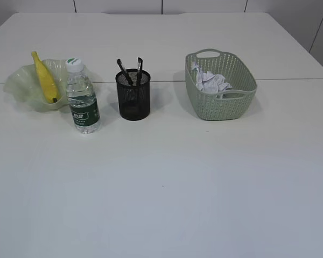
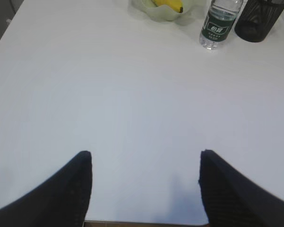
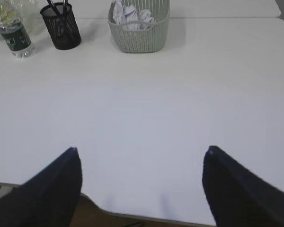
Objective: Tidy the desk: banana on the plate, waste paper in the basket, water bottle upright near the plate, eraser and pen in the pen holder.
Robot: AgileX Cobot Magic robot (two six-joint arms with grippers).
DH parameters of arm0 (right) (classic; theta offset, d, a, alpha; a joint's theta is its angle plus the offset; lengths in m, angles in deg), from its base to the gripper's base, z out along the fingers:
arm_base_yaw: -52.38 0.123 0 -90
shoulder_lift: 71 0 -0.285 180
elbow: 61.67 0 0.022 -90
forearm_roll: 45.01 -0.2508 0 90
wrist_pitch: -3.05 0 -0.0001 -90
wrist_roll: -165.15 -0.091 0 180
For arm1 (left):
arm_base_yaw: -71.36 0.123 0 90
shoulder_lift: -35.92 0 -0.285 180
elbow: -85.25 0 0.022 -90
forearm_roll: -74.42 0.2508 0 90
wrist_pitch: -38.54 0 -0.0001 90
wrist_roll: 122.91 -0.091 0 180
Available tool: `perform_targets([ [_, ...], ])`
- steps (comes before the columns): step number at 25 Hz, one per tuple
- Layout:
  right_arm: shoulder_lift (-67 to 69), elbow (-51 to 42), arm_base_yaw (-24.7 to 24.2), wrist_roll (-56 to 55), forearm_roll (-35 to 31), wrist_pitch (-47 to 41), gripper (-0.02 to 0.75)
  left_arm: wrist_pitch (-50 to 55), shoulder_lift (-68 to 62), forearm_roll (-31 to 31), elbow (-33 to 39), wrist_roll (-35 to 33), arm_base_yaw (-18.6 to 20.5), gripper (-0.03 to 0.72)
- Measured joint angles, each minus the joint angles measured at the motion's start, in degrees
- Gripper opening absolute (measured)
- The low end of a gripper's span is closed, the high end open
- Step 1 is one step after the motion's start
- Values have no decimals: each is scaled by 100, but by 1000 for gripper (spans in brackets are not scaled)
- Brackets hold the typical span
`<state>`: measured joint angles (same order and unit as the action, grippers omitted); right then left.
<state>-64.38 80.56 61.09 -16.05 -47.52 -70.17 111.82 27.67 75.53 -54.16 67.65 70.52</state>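
A: Start with the exterior view. What lies where?

B: The banana (image 1: 45,79) rests in the plate (image 1: 19,86) at the far left of the desk (image 1: 161,193). The water bottle (image 1: 82,97) stands upright just beside the plate. The pen holder (image 1: 133,94) has two dark pens (image 1: 130,71) sticking out of it. The waste paper (image 1: 211,81) sits inside the basket (image 1: 220,102). Neither arm shows here.

A: And the eraser?

B: I cannot see it anywhere; it may be inside the mesh cup, but that is hidden.

A: Left wrist view?

B: The left end effector (image 2: 146,163) is released, its jaws spread wide over bare desk near the front edge, grasping nothing. The plate with the banana, the bottle and the pen holder sit far off at the top.

A: Right wrist view?

B: Same story. The right end effector (image 3: 142,158) is released and empty, well back from the basket and the pen holder.

A: So which step is in hand?

B: I judge every placement looks done, with both arms drawn back. The next move calls for little: confirm the eraser is in the holder, then rest.
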Motion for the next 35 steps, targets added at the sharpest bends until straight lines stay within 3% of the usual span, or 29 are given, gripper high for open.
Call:
perform_targets([
  [10,0,-819,0,479,251,0,589,-860,0,-21,450,-33,0,507],
  [22,0,-1095,0,512,145,659,589,-904,0,-215,616,-515,0,505],
  [35,0,-1131,0,512,145,728,589,-904,0,-315,616,-894,0,505],
])
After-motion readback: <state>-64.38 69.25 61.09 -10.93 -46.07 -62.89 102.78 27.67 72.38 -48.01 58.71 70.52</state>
